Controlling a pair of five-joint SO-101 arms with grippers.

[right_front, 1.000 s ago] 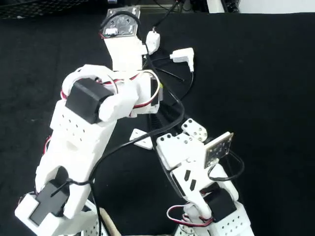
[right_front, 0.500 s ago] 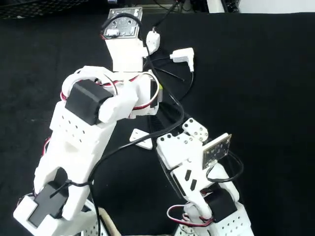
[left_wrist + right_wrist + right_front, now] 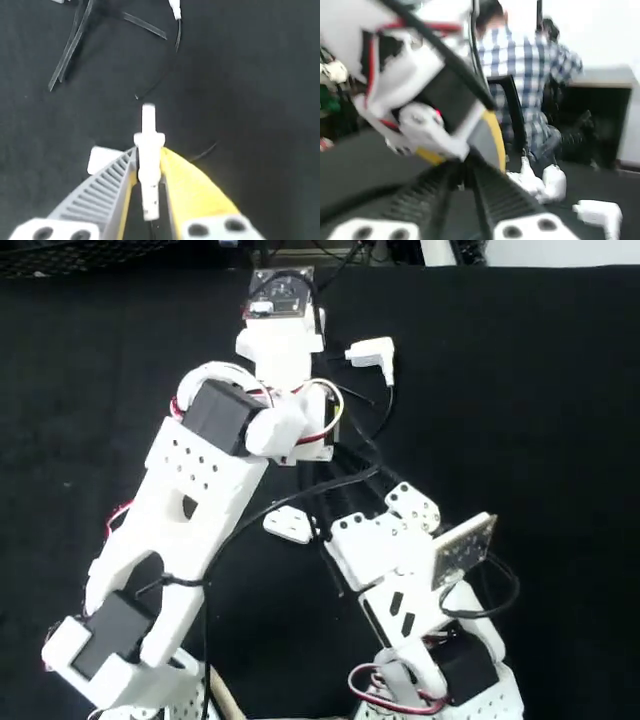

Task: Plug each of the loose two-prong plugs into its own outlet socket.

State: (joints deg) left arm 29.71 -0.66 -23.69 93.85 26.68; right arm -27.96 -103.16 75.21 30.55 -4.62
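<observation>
lead: plug status; where is it, and what has it?

spotter: left hand [image 3: 148,151] is clenched on the held plug [image 3: 148,167], pinching its body between the grey ribbed finger [image 3: 107,187] and the yellow finger [image 3: 187,187]; the prong end sticks out past the fingertips, above the black tabletop [image 3: 260,100]; in the high view the left arm [image 3: 200,490] stretches toward twelve o'clock.

lead: and the right hand?

spotter: right hand [image 3: 465,170] looks closed on nothing; the right arm [image 3: 400,580] sits low, near five o'clock.

lead: how would you do the insertion well?

spotter: i judge the step to be carrying this plug to a socket; i cannot pick one out for sure, so find it first; then square the prongs to the slots and push straight along the plug's axis; mind the thin black cord [image 3: 178,42] lying ahead; a narrow pinch on smooth plastic could let the plug twist.

lead: materials?

spotter: the held plug is slim, white hard plastic, stepped with a collar; a second, angled plug [image 3: 372,352] lies loose near one o'clock, blocky and white; the tabletop is matte black; the cords look thin and limp.
</observation>
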